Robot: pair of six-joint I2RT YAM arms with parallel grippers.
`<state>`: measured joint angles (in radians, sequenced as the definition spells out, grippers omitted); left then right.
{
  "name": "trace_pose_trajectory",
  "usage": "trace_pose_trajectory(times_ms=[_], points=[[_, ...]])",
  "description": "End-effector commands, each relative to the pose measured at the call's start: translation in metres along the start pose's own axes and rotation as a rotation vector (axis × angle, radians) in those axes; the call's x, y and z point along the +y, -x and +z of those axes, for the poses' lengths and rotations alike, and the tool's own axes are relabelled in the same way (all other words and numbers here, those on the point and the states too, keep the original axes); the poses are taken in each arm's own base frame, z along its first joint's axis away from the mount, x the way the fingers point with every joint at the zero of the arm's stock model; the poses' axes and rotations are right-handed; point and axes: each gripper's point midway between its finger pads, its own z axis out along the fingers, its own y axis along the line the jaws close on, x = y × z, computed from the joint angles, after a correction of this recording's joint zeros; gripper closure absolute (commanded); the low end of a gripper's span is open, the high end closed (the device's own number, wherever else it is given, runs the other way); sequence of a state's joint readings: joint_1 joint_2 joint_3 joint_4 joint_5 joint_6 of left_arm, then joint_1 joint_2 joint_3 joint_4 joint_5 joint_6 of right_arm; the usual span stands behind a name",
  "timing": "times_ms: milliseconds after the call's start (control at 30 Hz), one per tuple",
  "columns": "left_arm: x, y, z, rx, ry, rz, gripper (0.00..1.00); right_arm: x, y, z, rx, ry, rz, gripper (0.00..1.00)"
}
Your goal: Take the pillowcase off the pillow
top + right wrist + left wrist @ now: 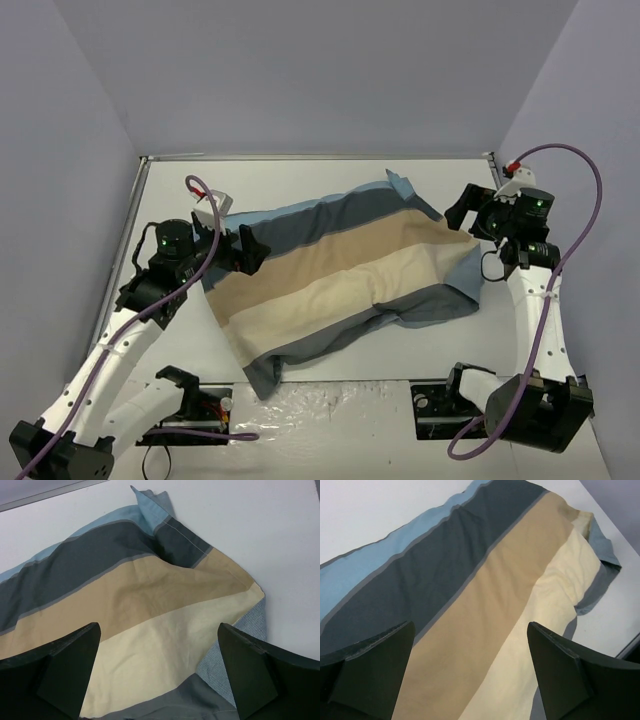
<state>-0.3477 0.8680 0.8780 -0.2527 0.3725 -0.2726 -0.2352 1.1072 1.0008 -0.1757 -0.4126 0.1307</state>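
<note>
Two grippers, both spread wide and both empty. The left gripper (248, 248) (470, 630) hovered over the left end of the pillowcase (350, 275), jaws apart with nothing between them. Its wrist view looked straight down the stripes, with the tan band running between the two fingers (375, 670). The right gripper (470, 215) (160, 627) hung at the opposite, right end of the pillowcase by its far corner, jaws just as wide. In the wrist view, tan and cream cloth filled the gap below them. Neither one touched the cloth.

The pillowcase itself lay striped face up, stretched diagonally between the two grippers. From its far edge to its near edge ran light blue, dark blue, tan, cream and a grey-blue band. At its far right corner a small light-blue flap (398, 180) (150, 502) stood turned up. Plain blue-grey cloth (245, 630) peeked from under its right end. The pillow was not visible, and the pillowcase looked flat and empty through the middle. All round the pillowcase lay the white table (300, 170).
</note>
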Motion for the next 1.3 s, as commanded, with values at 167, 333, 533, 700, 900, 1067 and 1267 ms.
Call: trace_pose_trajectory(times_ms=[167, 333, 533, 700, 900, 1067, 1267], points=[[-0.042, -0.003, 0.004, 0.009, -0.154, 0.138, 0.06, 0.083, -0.021, -0.024, -0.028, 0.492, -0.321, 0.00], [-0.058, -0.023, 0.007, 0.054, -0.149, 0.241, 0.06, 0.108, -0.057, -0.029, 0.059, 0.637, -0.572, 0.00], [-0.069, -0.059, 0.023, 0.224, -0.042, 0.542, 0.05, 0.113, -0.055, -0.044, -0.010, 0.687, -0.705, 0.00], [-0.097, -0.082, 0.049, 0.268, -0.038, 0.764, 0.03, 0.118, -0.054, -0.056, -0.052, 0.706, -0.746, 0.00], [-0.137, -0.102, 0.081, 0.263, -0.032, 0.905, 0.06, 0.121, -0.053, -0.063, -0.070, 0.715, -0.763, 0.00], [-0.140, -0.117, 0.107, 0.252, 0.068, 0.973, 0.18, 0.124, -0.053, -0.067, -0.082, 0.727, -0.771, 0.00], [-0.142, -0.145, 0.129, 0.287, 0.069, 0.980, 0.42, 0.124, -0.053, -0.070, -0.087, 0.726, -0.772, 0.00]])
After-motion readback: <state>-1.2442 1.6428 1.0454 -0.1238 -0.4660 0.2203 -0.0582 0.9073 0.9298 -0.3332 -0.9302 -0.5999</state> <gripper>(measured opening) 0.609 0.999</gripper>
